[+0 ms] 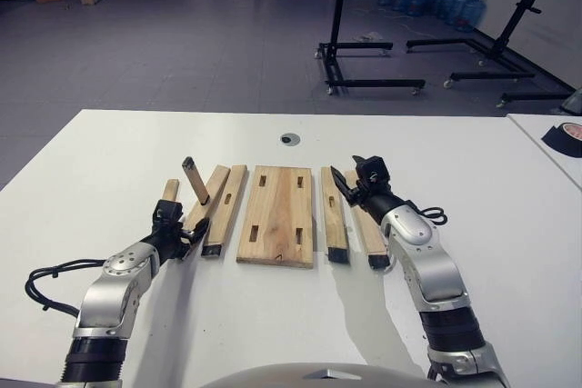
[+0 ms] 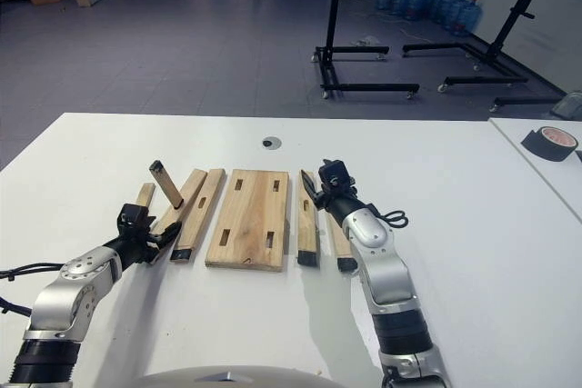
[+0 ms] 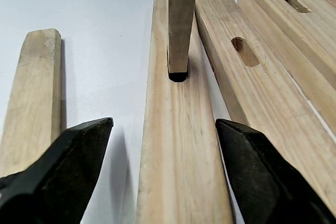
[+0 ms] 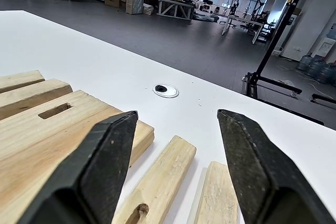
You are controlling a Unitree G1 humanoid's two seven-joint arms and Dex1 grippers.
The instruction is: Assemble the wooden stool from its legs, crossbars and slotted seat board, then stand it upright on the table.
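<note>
The slotted seat board (image 1: 275, 215) lies flat in the middle of the white table (image 1: 118, 147). Left of it lie two legs (image 1: 227, 204), and a short crossbar (image 1: 195, 179) stands tilted in the slot of the outer leg (image 3: 178, 145). Another short crossbar (image 1: 170, 190) lies farther left. Two more legs (image 1: 334, 223) lie right of the board. My left gripper (image 3: 164, 124) is open, low on the table, its fingers either side of the outer leg's near end. My right gripper (image 4: 177, 114) is open above the far ends of the right legs, holding nothing.
A round cable hole (image 1: 290, 139) sits in the table behind the board. A black tape roll (image 1: 564, 136) lies on the neighbouring table at the far right. Black wheeled stands (image 1: 368, 79) are on the floor beyond the table.
</note>
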